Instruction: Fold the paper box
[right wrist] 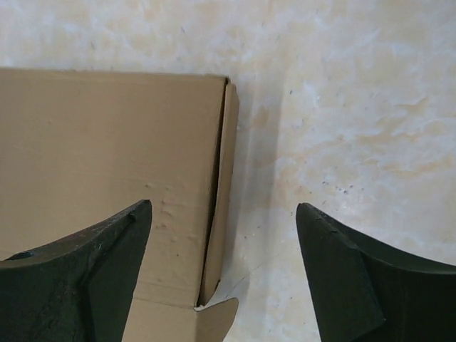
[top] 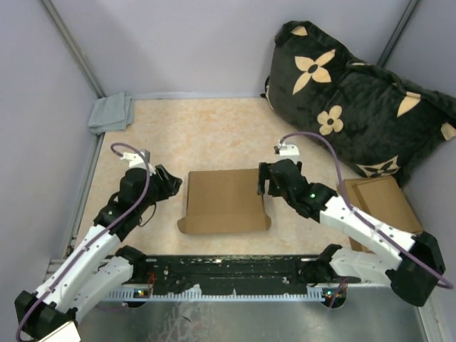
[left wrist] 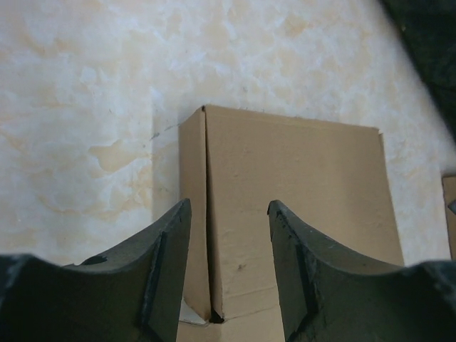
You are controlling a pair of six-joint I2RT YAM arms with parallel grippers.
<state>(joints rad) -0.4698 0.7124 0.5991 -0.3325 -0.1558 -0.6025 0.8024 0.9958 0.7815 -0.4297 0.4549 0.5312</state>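
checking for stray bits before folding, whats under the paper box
The paper box lies flat on the beige tabletop, which shows all around it. Whatever is beneath its main panel is covered by cardboard and cannot be seen.

Soft, even light from above, with all three views bright and no glare on the desk (top: 214, 135). Both wrist views show a faint, soft-edged shadow on the desk just beside the raised side flap of the box (left wrist: 299, 185). The jaws at the bottom of the wrist views are dark, near-featureless and slightly blurred; the top view is sharp.
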